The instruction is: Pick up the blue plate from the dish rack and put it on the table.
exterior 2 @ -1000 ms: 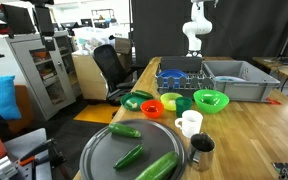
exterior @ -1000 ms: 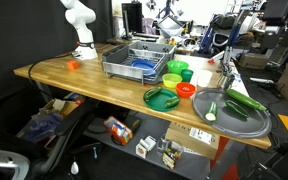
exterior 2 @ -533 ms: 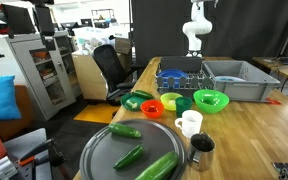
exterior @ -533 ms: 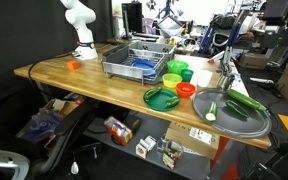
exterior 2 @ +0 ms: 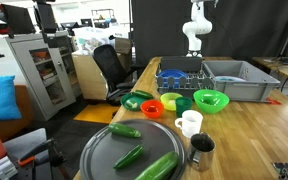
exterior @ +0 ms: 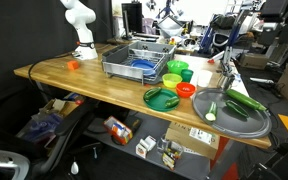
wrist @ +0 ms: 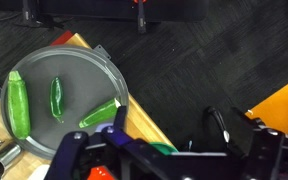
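Note:
The blue plate (exterior: 142, 69) lies inside the grey wire dish rack (exterior: 117, 63) on the wooden table (exterior: 84, 80). Both also show in an exterior view, the plate (exterior 2: 171, 73) in the rack (exterior 2: 180, 82). The white arm (exterior: 78, 24) stands folded upright at the table's far end, behind the rack. In the wrist view my gripper (wrist: 164, 150) is open and empty, high above the table. That view shows neither the rack nor the blue plate.
A green plate (exterior: 162, 98), a red bowl (exterior: 186, 89) and green bowls (exterior: 174, 78) sit beside the rack. A round grey tray (exterior: 235, 112) holds cucumbers, with a white mug (exterior 2: 190, 123) and a metal cup (exterior 2: 201, 148) next to it. A grey bin (exterior 2: 234, 80) stands by the rack.

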